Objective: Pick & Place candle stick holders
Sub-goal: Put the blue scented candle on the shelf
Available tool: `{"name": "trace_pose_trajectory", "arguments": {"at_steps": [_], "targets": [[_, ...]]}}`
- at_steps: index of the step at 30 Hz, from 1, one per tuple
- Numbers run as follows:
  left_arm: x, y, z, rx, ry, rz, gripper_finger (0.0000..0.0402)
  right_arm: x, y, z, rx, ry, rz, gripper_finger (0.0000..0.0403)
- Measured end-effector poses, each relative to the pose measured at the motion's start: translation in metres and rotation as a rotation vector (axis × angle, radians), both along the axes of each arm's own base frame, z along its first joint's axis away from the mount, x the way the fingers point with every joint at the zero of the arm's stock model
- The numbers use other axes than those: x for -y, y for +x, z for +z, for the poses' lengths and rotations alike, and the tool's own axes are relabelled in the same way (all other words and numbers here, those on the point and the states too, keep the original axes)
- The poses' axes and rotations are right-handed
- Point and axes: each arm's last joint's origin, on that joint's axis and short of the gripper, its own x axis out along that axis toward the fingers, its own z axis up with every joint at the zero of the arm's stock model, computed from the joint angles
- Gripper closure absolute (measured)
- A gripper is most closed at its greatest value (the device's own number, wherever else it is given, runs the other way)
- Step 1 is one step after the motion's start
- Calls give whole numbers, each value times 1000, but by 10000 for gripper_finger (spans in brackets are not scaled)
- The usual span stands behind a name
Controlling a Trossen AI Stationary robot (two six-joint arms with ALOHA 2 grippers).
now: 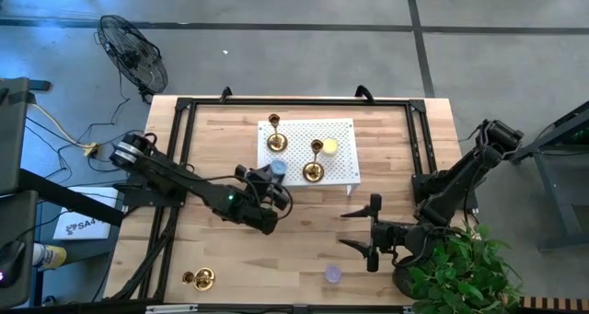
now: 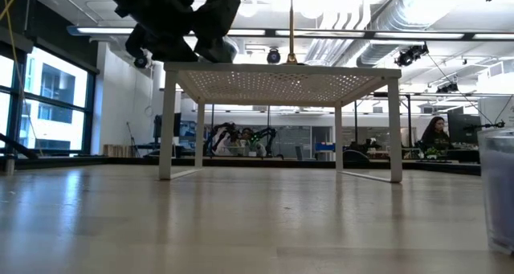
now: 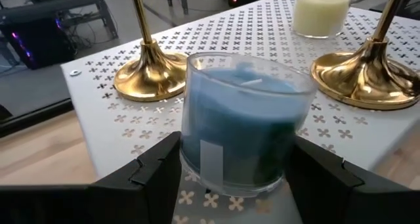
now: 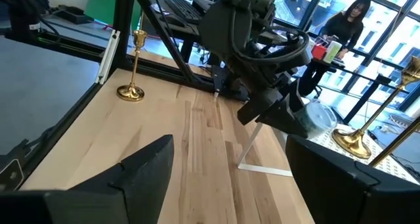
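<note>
Three gold candle stick holders (image 1: 273, 139) are seen in the high view: two on the white perforated stand (image 1: 345, 171) at upper centre, and one (image 1: 199, 278) alone on the worktop (image 1: 294, 259) at lower left. A blue candle in a glass jar (image 3: 239, 129) is gripped between the fingers of the left end effector (image 1: 273, 173), held over the stand's lower-left edge, just beside two holders' bases. A cream candle (image 1: 329, 146) is set on the stand next to a holder. The right end effector (image 1: 363, 229) is kept at lower right of centre, its jaws spread wide and holding nothing, near a purple disc (image 1: 332, 274)
</note>
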Motion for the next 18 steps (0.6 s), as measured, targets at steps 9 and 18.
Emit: {"name": "trace_pose_trajectory", "arguments": {"at_steps": [9,18], "targets": [[0,1,-3,-12,-16,-9,178,0,0,0,0,-1,1,114],[0,1,-3,-21,-23,-14,111,0,0,0,-1,0,4,114]]}}
